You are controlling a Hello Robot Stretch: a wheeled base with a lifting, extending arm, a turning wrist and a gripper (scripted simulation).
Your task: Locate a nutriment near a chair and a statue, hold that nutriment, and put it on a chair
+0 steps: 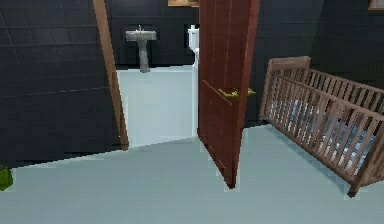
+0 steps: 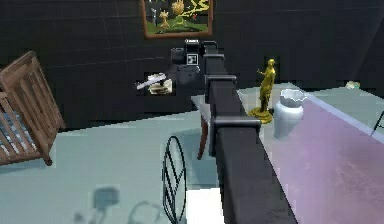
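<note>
Claw (image 2: 152, 83) is holding a small tan lump (image 2: 163, 88) in mid-air well left of the statue (image 2: 266, 90), the chair (image 2: 177, 182) standing down-left of that statue; seemingly light, soft and crushable, the lump is wanting a gentle hold across its middle.

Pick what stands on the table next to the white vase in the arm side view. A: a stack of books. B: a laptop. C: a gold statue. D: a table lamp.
C: a gold statue stands upright on the table, just left of the white vase.
</note>
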